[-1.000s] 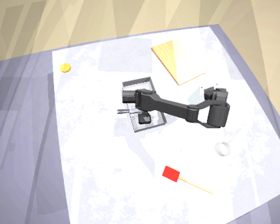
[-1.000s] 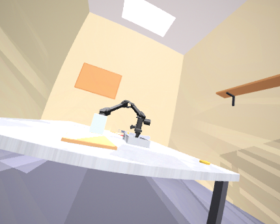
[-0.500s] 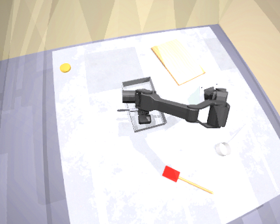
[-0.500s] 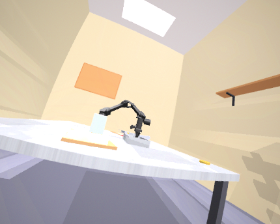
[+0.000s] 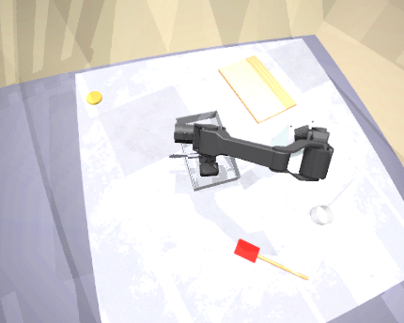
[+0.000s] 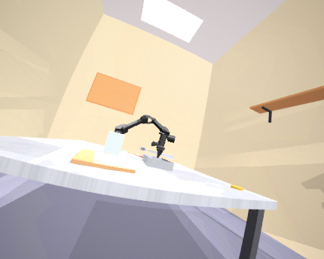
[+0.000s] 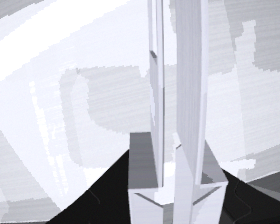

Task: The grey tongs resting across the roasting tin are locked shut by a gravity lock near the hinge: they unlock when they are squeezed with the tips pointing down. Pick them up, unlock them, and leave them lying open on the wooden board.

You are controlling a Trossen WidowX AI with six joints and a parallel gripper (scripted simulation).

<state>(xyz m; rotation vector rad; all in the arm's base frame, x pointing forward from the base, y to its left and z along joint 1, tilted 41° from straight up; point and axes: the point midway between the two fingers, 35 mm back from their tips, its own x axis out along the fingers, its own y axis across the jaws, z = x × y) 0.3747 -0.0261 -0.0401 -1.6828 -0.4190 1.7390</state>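
Observation:
The grey tongs (image 5: 177,156) (image 7: 191,75) are held just above the roasting tin (image 5: 217,183) (image 6: 160,163), with their narrow ends sticking out past its left side in the top view. In the wrist view their two long arms run up the picture with a slim gap between them. My gripper (image 6: 159,155) (image 7: 157,157) points down over the tin and is shut on the tongs, one black finger on each side. The arm hides much of the tongs in the top view. The wooden board (image 5: 255,89) (image 6: 102,166) lies flat, apart from the tin.
A pale upright block (image 5: 281,136) (image 6: 114,142) stands between the arm's base and the board. A red-headed spatula (image 5: 247,251), a round metal cup with a thin handle (image 5: 321,214) and a yellow disc (image 5: 94,98) (image 6: 236,187) lie farther off on the table.

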